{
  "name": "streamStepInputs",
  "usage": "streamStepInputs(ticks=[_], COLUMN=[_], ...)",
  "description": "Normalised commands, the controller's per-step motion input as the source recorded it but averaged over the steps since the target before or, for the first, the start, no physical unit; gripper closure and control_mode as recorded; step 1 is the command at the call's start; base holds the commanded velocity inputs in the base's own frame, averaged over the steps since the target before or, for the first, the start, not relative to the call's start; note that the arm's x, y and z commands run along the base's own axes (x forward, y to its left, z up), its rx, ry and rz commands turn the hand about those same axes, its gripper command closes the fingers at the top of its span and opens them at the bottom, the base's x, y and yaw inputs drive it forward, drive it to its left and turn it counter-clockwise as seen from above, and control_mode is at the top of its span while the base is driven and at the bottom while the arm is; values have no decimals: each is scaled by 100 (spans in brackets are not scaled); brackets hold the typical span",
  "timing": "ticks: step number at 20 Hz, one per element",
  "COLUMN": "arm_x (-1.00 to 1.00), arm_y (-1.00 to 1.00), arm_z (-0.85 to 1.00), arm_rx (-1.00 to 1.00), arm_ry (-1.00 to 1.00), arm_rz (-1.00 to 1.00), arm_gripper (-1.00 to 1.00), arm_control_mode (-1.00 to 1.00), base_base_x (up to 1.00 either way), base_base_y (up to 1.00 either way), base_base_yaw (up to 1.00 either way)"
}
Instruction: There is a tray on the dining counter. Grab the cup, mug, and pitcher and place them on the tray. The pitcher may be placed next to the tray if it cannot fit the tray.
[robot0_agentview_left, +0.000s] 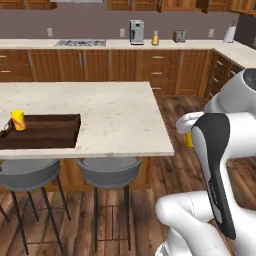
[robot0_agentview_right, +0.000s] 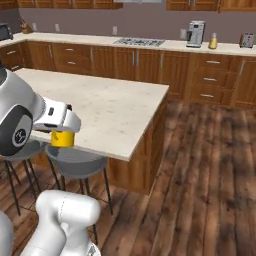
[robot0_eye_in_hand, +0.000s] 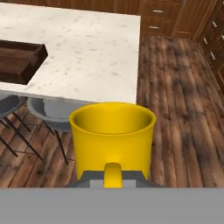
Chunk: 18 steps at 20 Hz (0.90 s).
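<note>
Tool (robot0_agentview_right: 64, 131) gripping mug (robot0_eye_in_hand: 113, 140) beside dining counter (robot0_agentview_left: 115, 115); stools (robot0_agentview_left: 107, 172) beneath, tray (robot0_agentview_left: 42, 132) holds cup (robot0_agentview_left: 18, 120).

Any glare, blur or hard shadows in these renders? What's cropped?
Left base view: flat, even light, no glare; the cup on the tray reads sharp, and the arm hides most of the mug. Right base view: soft textures, faint shadow under the dining counter edge. Hand view: the mug looms large and slightly soft, with its base cropped.
</note>
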Motion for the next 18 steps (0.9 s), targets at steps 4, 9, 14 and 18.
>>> streamStepInputs(ticks=[4, 9, 14, 18], arm_x=[0, 0, 0, 0], arm_y=[0, 0, 0, 0], arm_z=[0, 0, 0, 0], arm_rx=[0, 0, 0, 0], arm_ry=[0, 0, 0, 0], arm_rz=[0, 0, 0, 0], arm_gripper=[100, 100, 100, 100], arm_control_mode=[100, 100, 100, 100], base_base_x=[0, 19, 59, 52], base_base_y=[100, 100, 100, 94], base_base_yaw=[-7, -2, -37, -41])
